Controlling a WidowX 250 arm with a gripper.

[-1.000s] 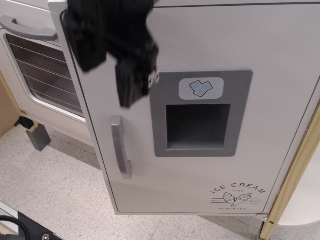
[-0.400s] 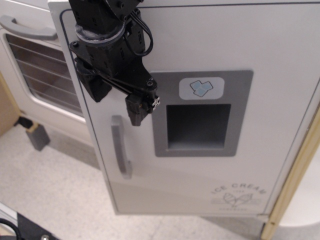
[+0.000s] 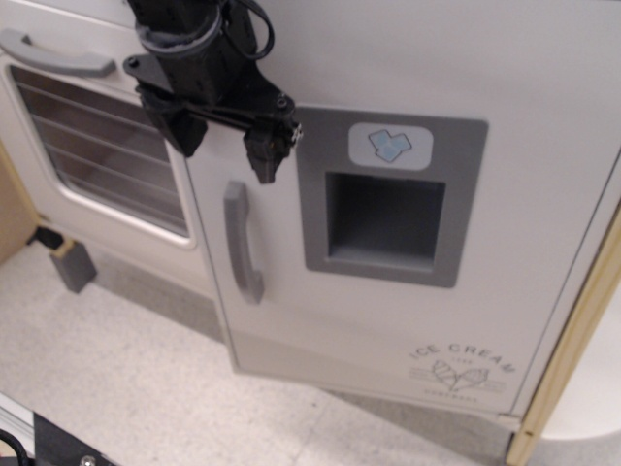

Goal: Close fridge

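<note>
The black hand [image 3: 225, 146] hangs against the white fridge [image 3: 543, 194] door, fingers spread apart and empty, above its grey handle [image 3: 243, 243] (vertical).

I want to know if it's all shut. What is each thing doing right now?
fridge: door nearly shut, left edge out a little.
oven door: shut.
gripper: open, holding nothing, at the fridge door's upper left.
grey handle: untouched, below the gripper.

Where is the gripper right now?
Upper left of the view, the gripper sits against the fridge door, just above its handle, left of the dispenser panel.
</note>
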